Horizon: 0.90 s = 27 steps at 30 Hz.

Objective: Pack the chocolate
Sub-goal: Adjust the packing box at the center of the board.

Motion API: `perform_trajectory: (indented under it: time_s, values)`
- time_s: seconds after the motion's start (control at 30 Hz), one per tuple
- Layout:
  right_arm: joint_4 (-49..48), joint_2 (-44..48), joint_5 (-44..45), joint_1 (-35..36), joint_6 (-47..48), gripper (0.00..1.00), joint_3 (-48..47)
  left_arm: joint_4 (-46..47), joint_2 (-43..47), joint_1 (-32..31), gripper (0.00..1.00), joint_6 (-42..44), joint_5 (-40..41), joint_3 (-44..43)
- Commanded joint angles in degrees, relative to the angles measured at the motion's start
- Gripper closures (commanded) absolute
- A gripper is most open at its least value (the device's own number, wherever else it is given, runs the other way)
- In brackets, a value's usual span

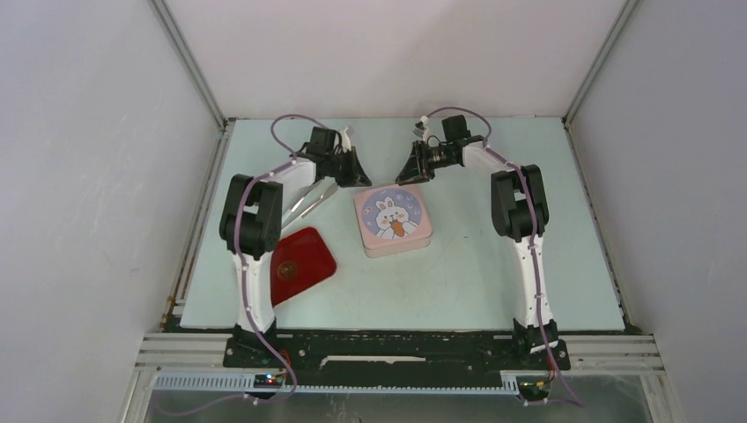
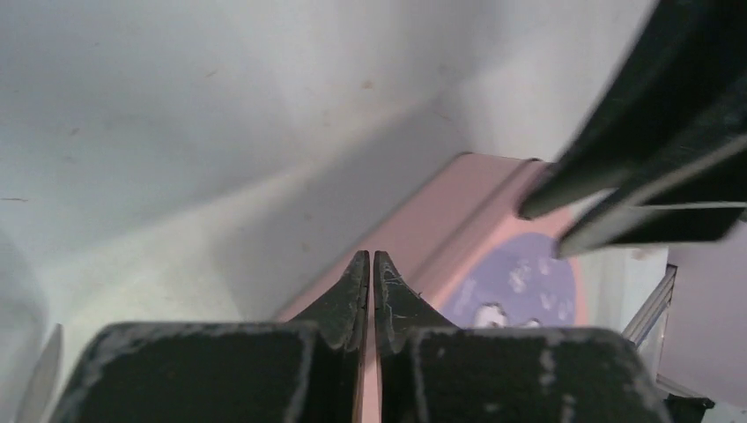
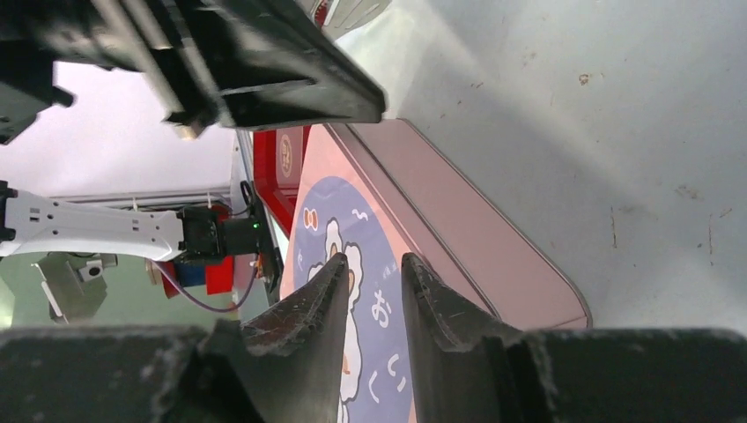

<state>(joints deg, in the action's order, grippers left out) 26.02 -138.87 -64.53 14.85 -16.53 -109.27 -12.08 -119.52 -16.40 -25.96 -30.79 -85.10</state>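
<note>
My left claw (image 2: 371, 262) is closed tight with nothing in it, tips at the far edge of the pink tin (image 1: 393, 220). My right claw (image 3: 373, 262) is slightly parted and empty, over the tin. The tin is closed, and I cannot tell where the chocolate is.

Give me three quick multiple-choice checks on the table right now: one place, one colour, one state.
1. The red tray lies:
A) left of the rabbit box
B) on top of it
C) right of it

2. The rabbit box is:
A) green
B) pink
C) black

3. The left gripper has its fingers:
A) spread wide
B) closed together
C) clamped on the red tray

Answers:
1 A: the top view shows the tray on that side, apart from the box.
2 B: its lid and sides look pink in every view.
3 B: in the left wrist view the tips nearly touch.
</note>
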Motion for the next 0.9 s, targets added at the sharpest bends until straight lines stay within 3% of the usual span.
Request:
perform_trajectory:
  time_s: [0.0,0.13,0.37,0.47,0.57,0.7,0.87]
  values:
    - [-1.1,-2.6,6.1,-0.1,-1.2,0.67,0.0,-2.8,-4.4,0.9,0.93,-0.4,1.2,-1.5]
    - [-3.3,0.6,4.7,-1.3,-2.0,0.66,3.3,-1.3,-2.7,0.9,0.89,-1.0,0.7,-1.7]
    - [-5.4,14.4,6.5,-5.4,1.4,0.61,10.6,1.6,8.8,0.9,0.82,2.8,5.6,-0.8]
    - [-5.0,19.7,7.0,-6.0,3.7,0.60,14.7,3.9,13.5,0.9,0.82,3.4,6.3,2.1]
    - [-5.1,24.0,6.2,-5.2,5.1,0.60,21.2,8.3,16.4,0.8,0.86,2.8,2.2,7.1]
    - [-4.5,24.8,4.9,-2.8,6.5,0.61,28.2,10.0,14.1,0.8,0.92,-0.5,-4.2,10.7]
    - [-2.9,17.6,5.5,-1.0,7.2,0.62,30.4,15.5,6.1,0.8,0.95,-7.8,-6.4,14.9]
